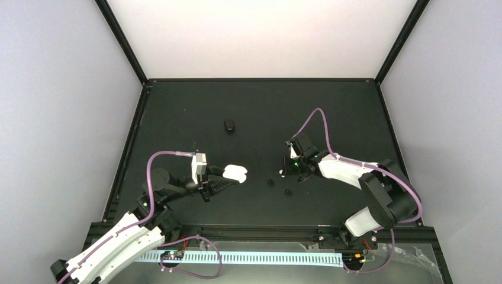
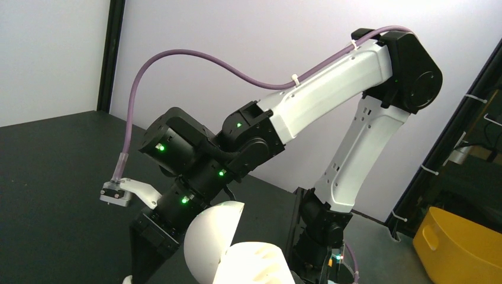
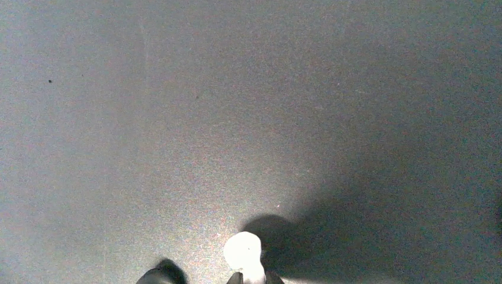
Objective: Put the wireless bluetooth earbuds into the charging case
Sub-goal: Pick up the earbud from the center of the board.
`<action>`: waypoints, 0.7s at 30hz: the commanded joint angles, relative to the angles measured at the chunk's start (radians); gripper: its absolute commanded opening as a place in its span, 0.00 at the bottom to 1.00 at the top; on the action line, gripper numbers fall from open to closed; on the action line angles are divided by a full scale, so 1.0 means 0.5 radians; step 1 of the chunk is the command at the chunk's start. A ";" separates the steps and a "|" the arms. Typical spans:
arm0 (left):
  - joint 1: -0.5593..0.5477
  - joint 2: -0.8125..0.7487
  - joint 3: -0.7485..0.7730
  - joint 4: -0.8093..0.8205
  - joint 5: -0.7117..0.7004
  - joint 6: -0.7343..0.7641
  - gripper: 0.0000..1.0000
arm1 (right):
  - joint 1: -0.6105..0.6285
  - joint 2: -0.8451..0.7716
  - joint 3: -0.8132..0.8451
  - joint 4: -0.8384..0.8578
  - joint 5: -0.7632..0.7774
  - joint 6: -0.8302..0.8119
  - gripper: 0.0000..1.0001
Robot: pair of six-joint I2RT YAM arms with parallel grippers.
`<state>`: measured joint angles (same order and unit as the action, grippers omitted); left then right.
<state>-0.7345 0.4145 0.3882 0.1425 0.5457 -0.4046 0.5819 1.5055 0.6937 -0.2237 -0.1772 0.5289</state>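
We see the left jaws clenched on the white charging case (image 1: 235, 173), which is open, its rounded lid tipped up in the left wrist view. The left arm (image 1: 136, 234) reaches in from the near corner of the dark surface (image 1: 177, 118). A white earbud (image 3: 244, 251) sits right at the tips of the right jaws, at the bottom edge of the right wrist view; we cannot tell whether those jaws grip it or only flank it. A black earbud (image 1: 270, 183) lies on the surface between the two arms, and another black earbud (image 1: 288, 193) lies near it, closer to the bases. A black case (image 1: 229, 125) rests farther back, well apart from both arms
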 commanded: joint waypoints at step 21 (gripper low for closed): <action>-0.004 0.007 0.006 0.045 0.015 -0.002 0.02 | -0.009 -0.060 -0.011 0.026 0.016 -0.009 0.09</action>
<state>-0.7345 0.4145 0.3882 0.1425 0.5457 -0.4046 0.5819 1.4734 0.6930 -0.2245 -0.1658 0.5293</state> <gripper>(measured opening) 0.229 0.095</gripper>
